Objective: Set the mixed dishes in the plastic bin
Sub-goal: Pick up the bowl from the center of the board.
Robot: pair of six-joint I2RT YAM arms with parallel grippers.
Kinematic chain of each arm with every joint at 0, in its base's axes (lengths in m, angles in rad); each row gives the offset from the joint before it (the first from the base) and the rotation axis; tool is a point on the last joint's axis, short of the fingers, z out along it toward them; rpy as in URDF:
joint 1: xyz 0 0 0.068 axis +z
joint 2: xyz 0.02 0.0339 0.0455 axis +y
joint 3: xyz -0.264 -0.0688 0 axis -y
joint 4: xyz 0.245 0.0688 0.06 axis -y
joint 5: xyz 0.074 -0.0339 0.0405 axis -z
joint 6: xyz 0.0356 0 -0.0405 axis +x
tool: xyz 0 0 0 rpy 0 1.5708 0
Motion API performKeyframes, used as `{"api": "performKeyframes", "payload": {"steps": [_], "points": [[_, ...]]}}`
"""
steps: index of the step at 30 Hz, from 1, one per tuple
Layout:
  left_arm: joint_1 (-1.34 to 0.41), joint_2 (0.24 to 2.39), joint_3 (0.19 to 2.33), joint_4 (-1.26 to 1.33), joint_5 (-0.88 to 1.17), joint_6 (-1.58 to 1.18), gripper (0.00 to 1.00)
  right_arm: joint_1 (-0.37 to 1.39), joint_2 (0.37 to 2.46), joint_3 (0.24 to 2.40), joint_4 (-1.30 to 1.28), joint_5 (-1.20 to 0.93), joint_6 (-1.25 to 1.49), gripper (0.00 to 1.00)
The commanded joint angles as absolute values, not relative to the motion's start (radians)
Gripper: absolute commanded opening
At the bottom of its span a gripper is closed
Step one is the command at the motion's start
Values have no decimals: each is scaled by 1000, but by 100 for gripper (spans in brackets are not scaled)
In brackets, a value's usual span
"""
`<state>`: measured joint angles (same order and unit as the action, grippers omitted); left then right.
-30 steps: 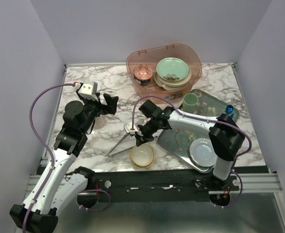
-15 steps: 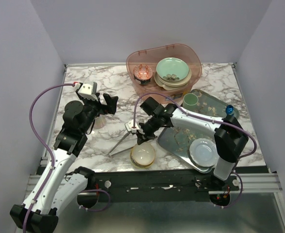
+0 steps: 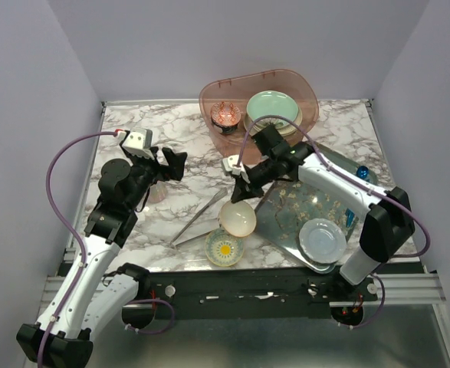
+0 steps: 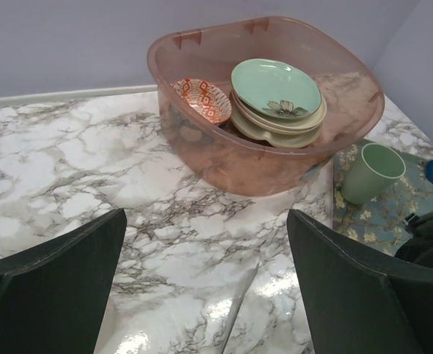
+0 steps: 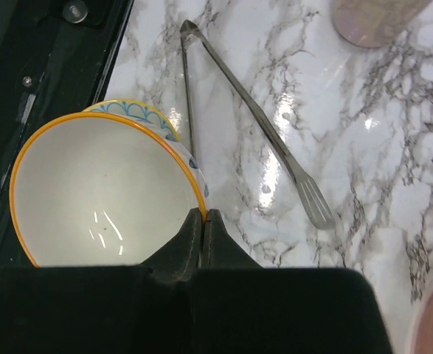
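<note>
My right gripper (image 3: 241, 197) (image 5: 203, 218) is shut on the rim of the beige bowl (image 3: 238, 220) (image 5: 98, 192), which has an orange rim, and holds it tilted above the table. Below it the light-blue-and-yellow patterned bowl (image 3: 223, 249) (image 5: 131, 109) sits at the front edge. The pink plastic bin (image 3: 209, 100) (image 4: 275, 158) at the back holds the small red bowl (image 3: 225, 115) (image 4: 203, 100) and the mint-green plate (image 3: 273, 106) (image 4: 275, 87) on stacked dishes. My left gripper (image 3: 171, 162) (image 4: 209, 280) is open and empty over bare marble left of the bin. The lilac mug (image 5: 371, 18) stands beside the left arm.
Metal tongs (image 3: 198, 218) (image 5: 246, 96) lie on the marble left of the held bowl. A floral tray (image 3: 286, 218) at the right carries a pale plate (image 3: 321, 239). A green cup (image 4: 371, 172) and a blue spoon (image 3: 361, 174) are at its far end.
My right gripper has lifted the beige bowl off the patterned bowl and carried it up and back towards the bin. The patterned bowl stays on the table. The left arm has not moved.
</note>
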<state>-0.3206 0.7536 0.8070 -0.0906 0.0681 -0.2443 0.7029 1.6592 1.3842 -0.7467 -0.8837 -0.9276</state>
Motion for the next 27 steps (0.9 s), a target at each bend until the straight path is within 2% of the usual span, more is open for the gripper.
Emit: {"api": "performKeyframes", "payload": {"steps": [1, 7, 19, 27], "points": [[-313, 756, 801, -57, 126, -271, 99, 628, 1586, 1413, -785, -1002, -865, 0], [-308, 752, 790, -20, 182, -343, 99, 563, 1545, 1387, -712, -985, -747, 0], [-310, 799, 808, -69, 276, -701, 99, 514, 1508, 1358, -600, -877, -574, 0], [-324, 821, 811, -129, 321, -765, 99, 509, 1497, 1348, -572, -815, -535, 0]]}}
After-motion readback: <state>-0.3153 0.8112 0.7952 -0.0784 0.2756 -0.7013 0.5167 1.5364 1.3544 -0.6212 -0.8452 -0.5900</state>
